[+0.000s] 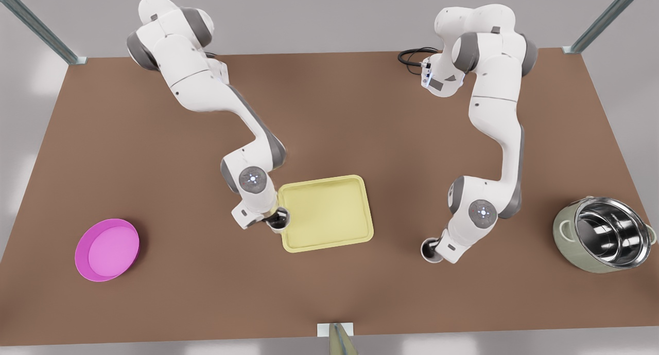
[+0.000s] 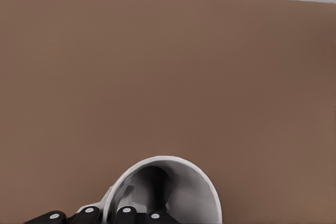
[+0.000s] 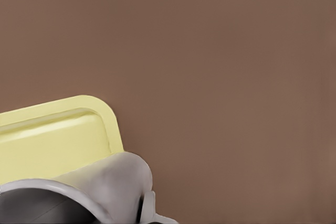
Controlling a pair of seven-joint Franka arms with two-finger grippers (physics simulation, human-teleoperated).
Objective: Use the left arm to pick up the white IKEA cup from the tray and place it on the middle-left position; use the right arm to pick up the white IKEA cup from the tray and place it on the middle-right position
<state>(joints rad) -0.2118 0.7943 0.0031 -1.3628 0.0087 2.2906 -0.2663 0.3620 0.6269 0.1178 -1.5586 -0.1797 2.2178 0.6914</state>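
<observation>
— On the front view's right, what is the left gripper point(image 1: 435, 247) doing?

— It is hanging low over the bare brown table point(image 1: 154, 139), well apart from the tray point(image 1: 324, 213), and it is clamping the first white cup point(image 1: 428, 252). From the left wrist view, the black fingers point(image 2: 126, 214) are sitting on either side of the cup's wall, one inside and one outside. The first white cup point(image 2: 194, 192) is showing its open mouth, with plain table all around it. Whether its base is touching the table, I cannot tell.

— And the right gripper point(image 1: 278, 218)?

— It is hovering at the middle of the tray's edge on the front view's left, right at the second white cup point(image 1: 282, 222). That cup is overlapping the tray's rim there. In the right wrist view, the second white cup point(image 3: 105, 182) is lying close to the camera, covering part of the pale yellow tray point(image 3: 52, 140) but not its rounded corner. Whether this gripper is actually gripping the cup, I cannot tell.

— What else is sitting on the table?

— A pink plate point(image 1: 107, 249) is lying far off on the front view's left. A steel-lined pot point(image 1: 605, 234) is standing far off on the front view's right, beyond the left arm.
</observation>
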